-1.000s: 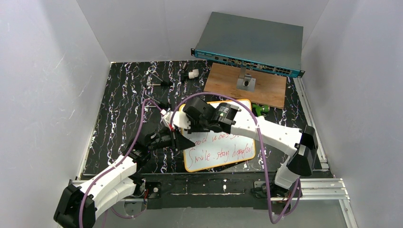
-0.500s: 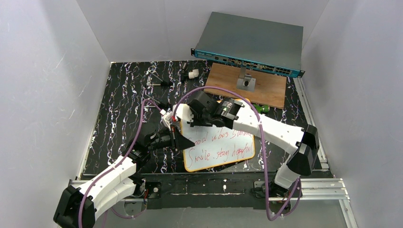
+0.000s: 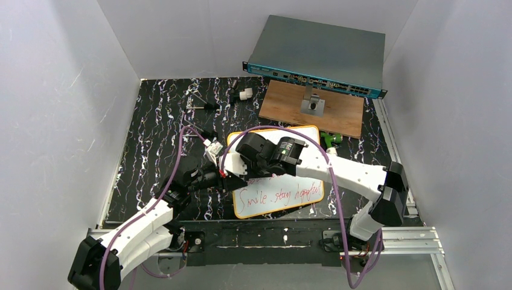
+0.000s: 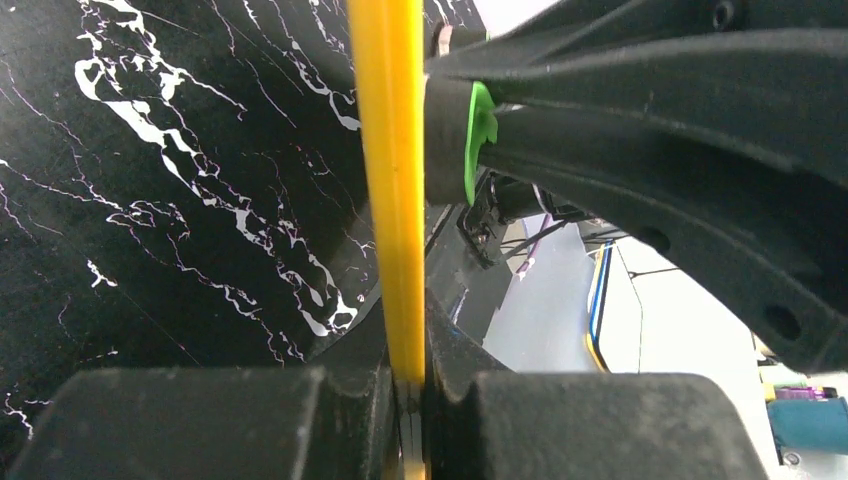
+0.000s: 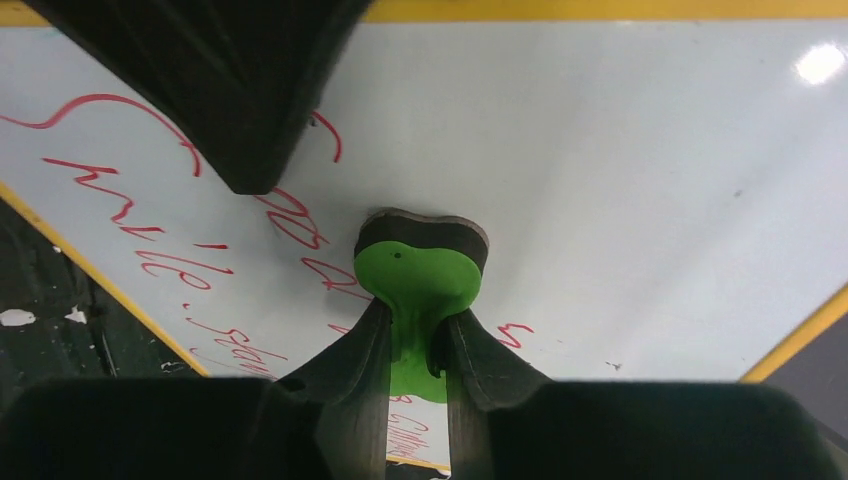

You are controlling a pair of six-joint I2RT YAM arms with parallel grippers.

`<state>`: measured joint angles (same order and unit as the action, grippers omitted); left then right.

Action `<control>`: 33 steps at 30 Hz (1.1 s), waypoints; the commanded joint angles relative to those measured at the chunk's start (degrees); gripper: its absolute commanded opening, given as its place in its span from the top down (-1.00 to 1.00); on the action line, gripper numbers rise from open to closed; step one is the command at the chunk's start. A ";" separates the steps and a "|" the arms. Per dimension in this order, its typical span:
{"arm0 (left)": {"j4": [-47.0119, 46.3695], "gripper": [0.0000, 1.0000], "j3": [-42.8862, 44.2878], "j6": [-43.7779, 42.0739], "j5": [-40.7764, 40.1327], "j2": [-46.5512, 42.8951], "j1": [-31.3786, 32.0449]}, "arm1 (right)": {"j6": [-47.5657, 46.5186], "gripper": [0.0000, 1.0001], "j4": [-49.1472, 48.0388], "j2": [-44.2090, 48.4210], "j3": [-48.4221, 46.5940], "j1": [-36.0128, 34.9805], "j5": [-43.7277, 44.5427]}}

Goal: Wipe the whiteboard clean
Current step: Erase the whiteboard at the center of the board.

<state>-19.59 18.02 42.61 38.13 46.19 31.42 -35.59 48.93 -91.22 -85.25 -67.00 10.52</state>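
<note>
The whiteboard (image 3: 302,138), white with an orange-yellow frame, is held up above the black marbled table near the front. Red handwriting (image 3: 279,196) fills its near line. My left gripper (image 3: 224,176) is shut on the board's left frame edge (image 4: 395,200), seen edge-on in the left wrist view between the jaws (image 4: 410,375). My right gripper (image 3: 240,163) is over the board's left part, shut on a green eraser (image 5: 420,270) whose dark pad presses on the white surface (image 5: 620,150). Red writing (image 5: 110,215) shows to the left and below the eraser. The eraser also shows in the left wrist view (image 4: 478,130).
A brown wooden board (image 3: 338,115) with a metal piece (image 3: 312,106) lies behind the whiteboard. A grey network switch (image 3: 320,57) stands at the back. A green object (image 3: 331,139) lies off the whiteboard's far right corner. Small parts (image 3: 244,95) lie at the back left.
My right gripper, holding the eraser, swung toward the board's far edge and then came back nearer over the upper line of writing. The left gripper kept its hold on the frame.
</note>
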 commanded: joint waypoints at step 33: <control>-9.22 1.00 1.32 -2.04 3.27 -4.02 0.66 | 2.08 0.97 -2.75 -3.45 -2.27 -4.45 3.83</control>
<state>-19.66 18.02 42.46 37.15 45.71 31.35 -33.87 47.18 -93.49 -88.23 -70.50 14.44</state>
